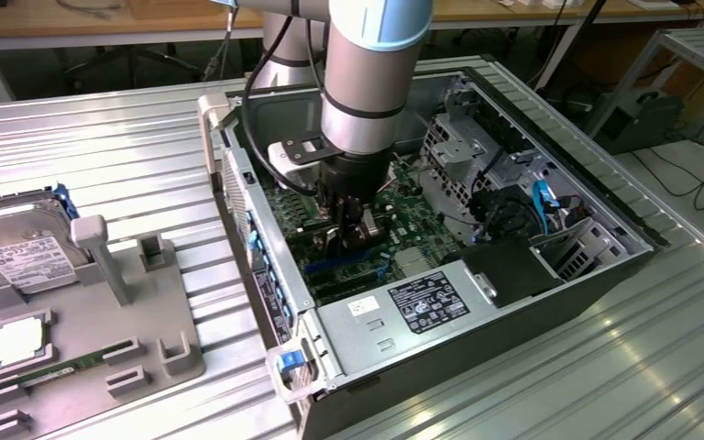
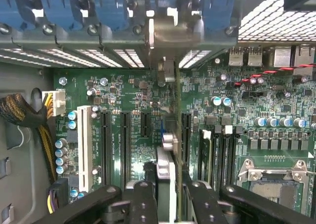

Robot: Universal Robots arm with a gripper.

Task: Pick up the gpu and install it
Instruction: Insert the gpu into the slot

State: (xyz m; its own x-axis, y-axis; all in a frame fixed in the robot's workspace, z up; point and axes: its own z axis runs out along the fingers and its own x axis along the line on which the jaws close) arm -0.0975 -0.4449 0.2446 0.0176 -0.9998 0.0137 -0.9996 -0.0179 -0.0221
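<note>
In the wrist view the gpu shows edge-on as a thin upright card, with its metal bracket end up against the case's rear slot openings. My gripper is shut on it, and the black fingers press on both faces. The card stands over the green motherboard, in line with a gap between the black expansion slots. In the exterior view the gripper reaches down inside the open computer case, low over the board. How deep the card sits in a slot I cannot tell.
Blue slot clips line the case's rear wall. A white slot and a cable bundle lie to one side, the CPU socket to the other. The power supply fills the case's near end. A grey fixture holds a hard drive and a memory stick.
</note>
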